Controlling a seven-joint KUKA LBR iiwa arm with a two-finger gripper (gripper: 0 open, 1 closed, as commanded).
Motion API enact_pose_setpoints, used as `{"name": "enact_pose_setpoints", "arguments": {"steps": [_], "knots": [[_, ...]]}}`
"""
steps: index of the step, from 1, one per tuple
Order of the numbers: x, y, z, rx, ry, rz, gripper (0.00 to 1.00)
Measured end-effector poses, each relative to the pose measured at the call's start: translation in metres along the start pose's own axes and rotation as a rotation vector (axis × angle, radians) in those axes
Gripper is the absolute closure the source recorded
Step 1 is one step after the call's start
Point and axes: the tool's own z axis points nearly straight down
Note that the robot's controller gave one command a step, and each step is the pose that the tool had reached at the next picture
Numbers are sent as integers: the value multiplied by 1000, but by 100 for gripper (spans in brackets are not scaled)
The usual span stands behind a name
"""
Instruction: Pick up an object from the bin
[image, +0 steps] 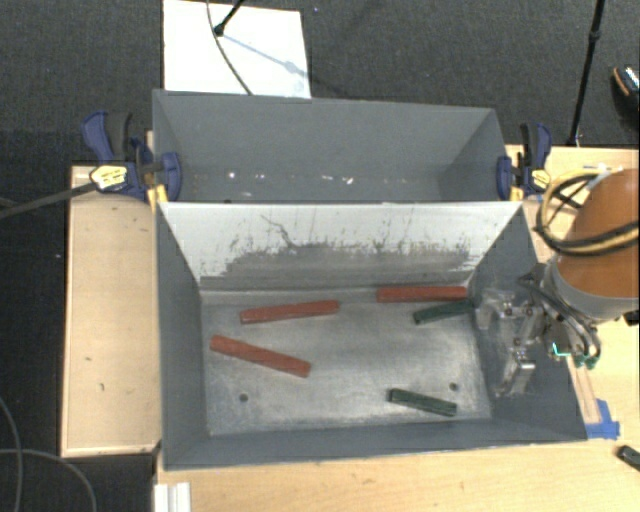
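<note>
Five slim bars lie scattered on the scuffed grey metal floor of the bin (182, 330), and none of them is in the gripper (515, 372), which hangs at the view's right side over the foot of the bin's sloping right wall. Whether the gripper is released or clenched I cannot tell from this angle. The nearest thing to it is a dark green bar (443, 313), flat and matt, lying just to the view's left of the gripper and a little toward the back wall. Its long axis runs nearly left to right, with the right end tilted slightly up and pointing at the tool. Just behind it, against the back slope, rests a reddish-brown bar (422, 293), close enough to crowd a grasp. A second green bar (422, 402) lies nearer the front wall, well apart. Two more reddish bars (290, 312) (260, 356) sit farther left. A grasp on the near green bar would likely need closing across its narrow width.
</note>
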Motion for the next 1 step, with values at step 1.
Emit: {"name": "enact_pose_setpoints", "arguments": {"steps": [1], "knots": [[4, 92, 104, -3, 0, 152, 0]]}}
